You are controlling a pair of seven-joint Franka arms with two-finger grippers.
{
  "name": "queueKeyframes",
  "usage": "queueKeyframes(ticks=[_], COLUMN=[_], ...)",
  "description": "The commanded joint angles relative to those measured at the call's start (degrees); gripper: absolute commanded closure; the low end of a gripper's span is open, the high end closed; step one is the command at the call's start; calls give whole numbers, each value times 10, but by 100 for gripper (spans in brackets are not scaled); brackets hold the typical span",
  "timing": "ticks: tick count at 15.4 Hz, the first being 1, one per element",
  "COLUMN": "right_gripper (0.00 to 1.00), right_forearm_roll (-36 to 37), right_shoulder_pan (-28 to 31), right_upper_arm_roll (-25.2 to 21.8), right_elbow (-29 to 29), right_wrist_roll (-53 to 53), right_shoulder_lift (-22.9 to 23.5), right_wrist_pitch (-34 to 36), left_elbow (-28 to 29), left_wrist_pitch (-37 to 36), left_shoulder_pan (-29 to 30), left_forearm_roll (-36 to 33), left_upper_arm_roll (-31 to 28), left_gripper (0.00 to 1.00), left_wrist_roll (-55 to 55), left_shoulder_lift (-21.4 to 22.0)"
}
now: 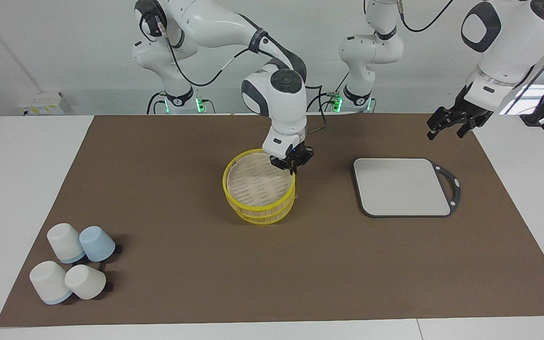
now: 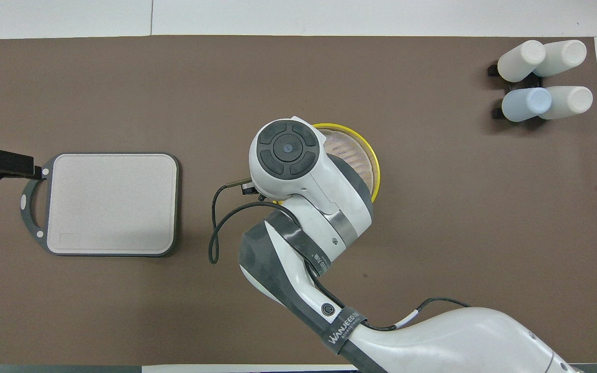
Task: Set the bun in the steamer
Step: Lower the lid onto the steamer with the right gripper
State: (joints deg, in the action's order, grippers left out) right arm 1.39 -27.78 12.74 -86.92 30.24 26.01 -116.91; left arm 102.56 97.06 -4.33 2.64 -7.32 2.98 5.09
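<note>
Over the middle of the brown mat the right pincer holds the steamer point(image 1: 259, 188) in the air, a yellow-rimmed slatted basket. What shows of its floor in the facing view is bare beige slats; the lid seems to lie tilted on or within the top rim, though that cannot be told for sure. The bun shows in neither view, so its place cannot be told; it may sit under the wrist, which hides that spot.

The right pincer point(image 1: 293, 163) is at the steamer's rim, on the side nearer the robots and toward the left arm's end. Its dark fingers point down just at the yellow edge; they are nearly shut, though whether they are pinching something cannot be told.

Only the facing view shows these fingers. In the overhead view the right arm's wrist point(image 2: 298, 160) covers them and most of the steamer point(image 2: 366, 155), leaving only an arc of rim and slats.

The grey board point(image 1: 402, 187) lies on the surface toward the left arm's end, with nothing on it. The left pincer point(image 1: 446, 126) waits in the air over the mat's edge beside the board, fingers spread.

Four upturned cups point(image 1: 71, 269), three white and one blue, cluster at the right arm's end, farther from the robots.
</note>
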Motion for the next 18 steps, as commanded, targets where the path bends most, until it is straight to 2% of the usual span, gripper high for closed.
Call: queueKeyframes(ticks=[1,9,13,15,16,18], right_gripper=[100,100,100,100,98,80], right_forearm_roll=[5,5,5,5,5,5], right_shoulder_pan=[3,-12,-11,-10,-10,-9], right_upper_arm_roll=[2,3,3,3,3,3], right_elbow=[-38,-43,-49,-55,-60,-60], right_wrist_roll=[12,47,47,47,47,47], right_shoulder_lift=[-16,-20,-21,-25,-25,-26], right_wrist_pitch=[-30,-32,-33,-34,-36,-33], left_elbow=[15,26,17,6,5,-4], left_wrist_pitch=[-17,-12,12,14,14,9], left_shoulder_pan=[13,2,-26,-37,-42,-57], left_forearm_roll=[-25,-27,-27,-26,-25,-22], left_upper_arm_roll=[7,6,-23,-30,-34,-48], left_gripper=[0,0,0,0,0,0], left_wrist_roll=[31,26,24,24,24,24], left_shoulder_lift=[19,22,-10,-13,-17,-25])
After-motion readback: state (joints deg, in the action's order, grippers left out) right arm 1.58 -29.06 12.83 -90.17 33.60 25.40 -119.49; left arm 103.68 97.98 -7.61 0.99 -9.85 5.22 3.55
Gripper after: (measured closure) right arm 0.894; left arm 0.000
